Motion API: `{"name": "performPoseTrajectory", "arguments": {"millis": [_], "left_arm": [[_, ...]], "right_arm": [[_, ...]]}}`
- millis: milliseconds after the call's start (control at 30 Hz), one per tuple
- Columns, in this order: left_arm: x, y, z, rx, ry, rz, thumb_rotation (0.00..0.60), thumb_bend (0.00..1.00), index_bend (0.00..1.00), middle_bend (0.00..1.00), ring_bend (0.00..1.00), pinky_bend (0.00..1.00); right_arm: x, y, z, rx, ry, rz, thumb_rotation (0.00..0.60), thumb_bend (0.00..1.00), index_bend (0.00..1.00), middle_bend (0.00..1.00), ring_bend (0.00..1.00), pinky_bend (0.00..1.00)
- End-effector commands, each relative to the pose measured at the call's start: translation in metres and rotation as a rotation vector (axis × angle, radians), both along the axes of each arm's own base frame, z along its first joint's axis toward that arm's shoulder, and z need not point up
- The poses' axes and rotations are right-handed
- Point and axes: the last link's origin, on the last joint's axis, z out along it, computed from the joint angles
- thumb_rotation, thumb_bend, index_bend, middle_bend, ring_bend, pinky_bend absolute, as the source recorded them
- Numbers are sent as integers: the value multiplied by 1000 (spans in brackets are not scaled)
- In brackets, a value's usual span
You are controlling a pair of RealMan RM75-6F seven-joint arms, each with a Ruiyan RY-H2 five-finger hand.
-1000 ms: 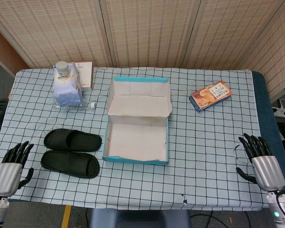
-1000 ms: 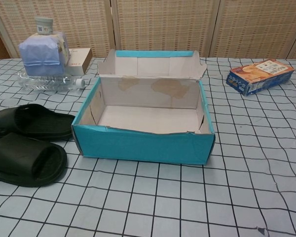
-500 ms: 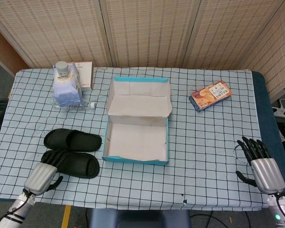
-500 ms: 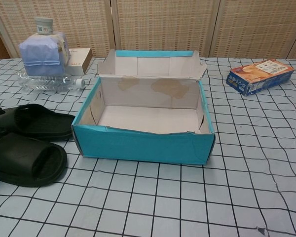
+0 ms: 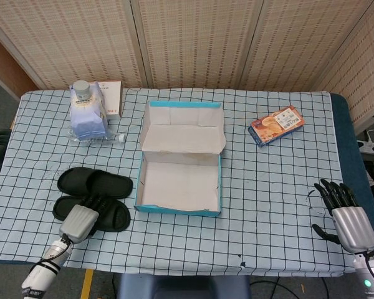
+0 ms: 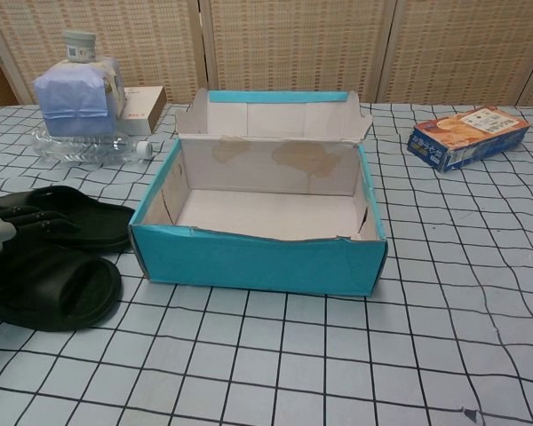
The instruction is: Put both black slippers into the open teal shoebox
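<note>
- Left robot hand (image 5: 82,218): fingers spread, resting over the near slipper (image 5: 110,215), grasping nothing.
- Far slipper (image 5: 95,183): just beyond it.
- Shoebox (image 5: 181,208): to its right, open.
- Right robot hand (image 5: 346,215): released, above the counter (image 5: 274,187) edge.

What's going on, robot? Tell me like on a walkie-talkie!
Left robot hand over the near slipper, grip unclear. Right robot hand open, idle. Both slippers outside the teal shoebox. Shoebox empty, nothing blocking.
</note>
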Motion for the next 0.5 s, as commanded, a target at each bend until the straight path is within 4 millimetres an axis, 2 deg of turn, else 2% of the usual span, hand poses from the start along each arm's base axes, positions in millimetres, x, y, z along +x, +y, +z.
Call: {"name": "performPoseTrajectory", "arguments": {"millis": [33, 233, 500], "left_arm": [[5, 0, -6, -24, 16, 13, 600, 394, 0, 0, 0, 127], [7, -5, -4, -29, 62, 39, 600, 395, 0, 0, 0, 146], [17, -8, 9, 13, 32, 11, 600, 399, 0, 0, 0, 147]], "right_arm": [[0, 0, 0, -2, -1, 2, 576, 141, 0, 0, 0, 0], [0, 0, 1, -1, -7, 2, 576, 141, 0, 0, 0, 0], [1, -1, -3, 19, -5, 4, 576, 140, 0, 0, 0, 0]]}}
